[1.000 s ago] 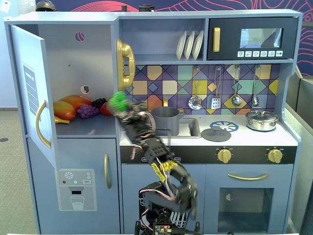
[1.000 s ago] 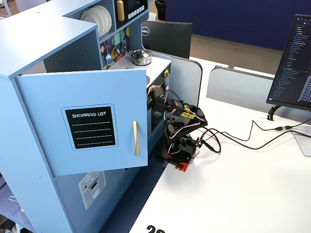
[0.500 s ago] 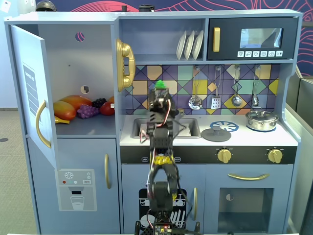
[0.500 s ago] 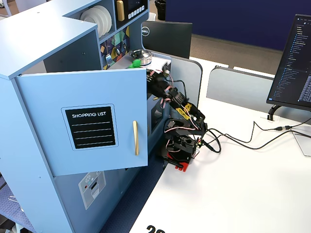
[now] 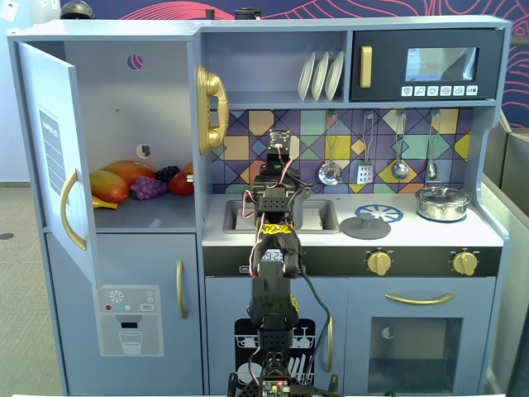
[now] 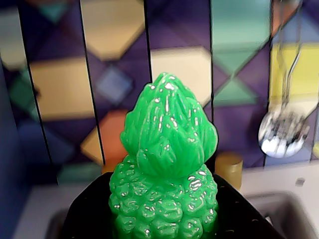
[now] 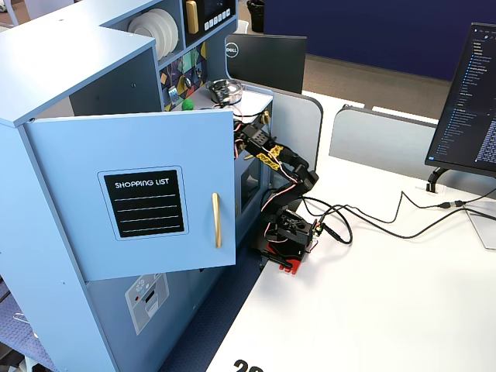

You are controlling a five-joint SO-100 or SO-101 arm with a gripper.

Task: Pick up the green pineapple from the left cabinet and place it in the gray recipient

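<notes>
Green pineapple (image 6: 164, 174) filling the wrist view, upright, leafy top up, bumpy body sunk between the dark jaws of the end effector (image 6: 164, 219) and pinched there. Seen against a tiled backsplash (image 6: 65, 84) of purple, yellow and teal shapes, with a blurred shiny ladle (image 6: 283, 130) hanging at the right and a gray sink edge (image 6: 279, 209) low at the right.

In a fixed view from the front, arm (image 5: 273, 273) raised before the toy kitchen, end effector (image 5: 278, 149) high over the sink (image 5: 318, 217), pineapple itself hidden behind the wrist there. Left cabinet (image 5: 124, 116) open, door (image 5: 54, 165) swung wide, yellow, orange, red and purple toy fruit (image 5: 136, 182) lying on its shelf. Flat gray lid (image 5: 365, 227) on the worktop (image 5: 488, 236) right of the sink; shiny silver lidded pot (image 5: 443, 203) further right. Gray recipient not made out in any view.

In a fixed view from the side, arm (image 7: 283, 178) reaching in behind the open door (image 7: 147, 186).
</notes>
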